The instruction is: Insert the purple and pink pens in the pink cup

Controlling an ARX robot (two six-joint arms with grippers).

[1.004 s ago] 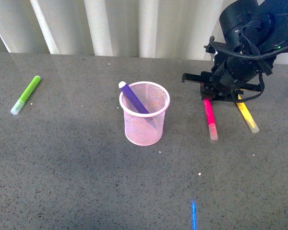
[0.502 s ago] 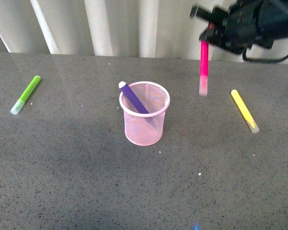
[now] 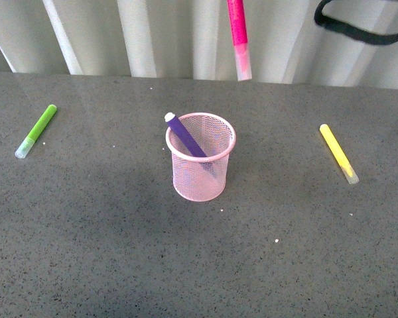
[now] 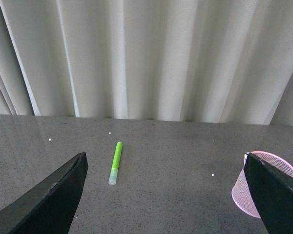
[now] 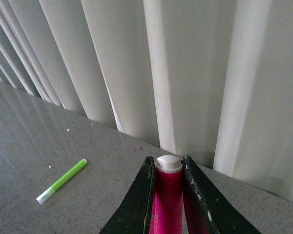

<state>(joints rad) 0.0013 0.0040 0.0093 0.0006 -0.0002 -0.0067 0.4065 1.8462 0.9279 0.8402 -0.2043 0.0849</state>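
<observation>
Four pens, we count: one purple pen [image 3: 186,137] leans inside the one pink cup [image 3: 199,184]; one pink pen [image 3: 239,33] hangs high above the cup, pinched in our right gripper [image 5: 168,164]. One green pen [image 3: 36,130] lies left of the cup, one yellow pen [image 3: 338,154] right. Our left gripper [image 4: 163,160] gapes wide, empty.

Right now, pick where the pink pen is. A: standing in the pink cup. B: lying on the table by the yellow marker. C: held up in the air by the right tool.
C: the pink pen hangs above the table, clamped in the right tool; only the purple pen leans in the pink cup.
</observation>
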